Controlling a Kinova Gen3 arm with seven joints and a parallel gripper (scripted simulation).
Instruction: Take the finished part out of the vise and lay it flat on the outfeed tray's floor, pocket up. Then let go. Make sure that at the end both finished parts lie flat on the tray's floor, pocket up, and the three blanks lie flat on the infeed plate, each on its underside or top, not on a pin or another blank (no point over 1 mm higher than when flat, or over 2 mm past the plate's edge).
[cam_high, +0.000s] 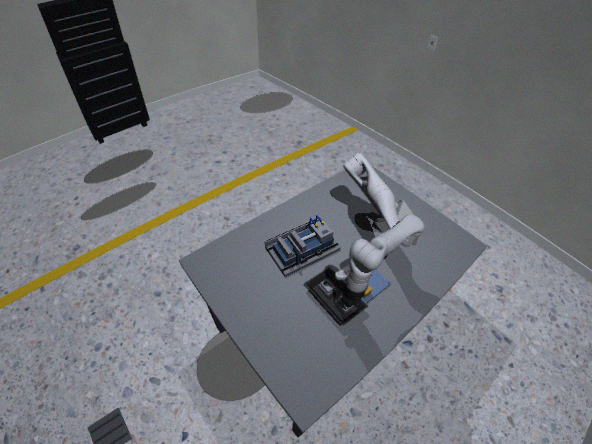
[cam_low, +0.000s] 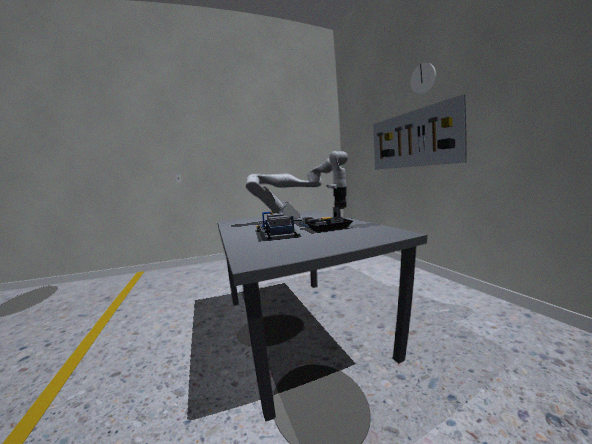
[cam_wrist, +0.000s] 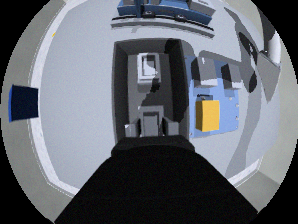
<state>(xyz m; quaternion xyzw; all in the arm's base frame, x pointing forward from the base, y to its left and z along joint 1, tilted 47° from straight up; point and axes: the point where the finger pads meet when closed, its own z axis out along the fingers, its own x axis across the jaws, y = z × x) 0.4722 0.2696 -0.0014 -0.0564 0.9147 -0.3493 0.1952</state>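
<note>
The black outfeed tray (cam_high: 336, 295) lies on the grey table, in front of the blue vise (cam_high: 306, 241). My gripper (cam_high: 345, 300) points straight down over the tray's near half and is shut on the finished part (cam_wrist: 152, 123), a small grey block seen between the fingers in the wrist view. The part hangs low inside the tray (cam_wrist: 149, 86); I cannot tell whether it touches the floor. In the side view the gripper (cam_low: 339, 212) reaches down to the tray's rim (cam_low: 327, 223). The vise's jaws hold nothing that I can see.
A light grey block (cam_wrist: 148, 68) lies in the tray's far half. A blue mat (cam_high: 376, 287) with a yellow block (cam_wrist: 208, 115) lies right beside the tray. A tool board (cam_low: 420, 132) hangs on the wall.
</note>
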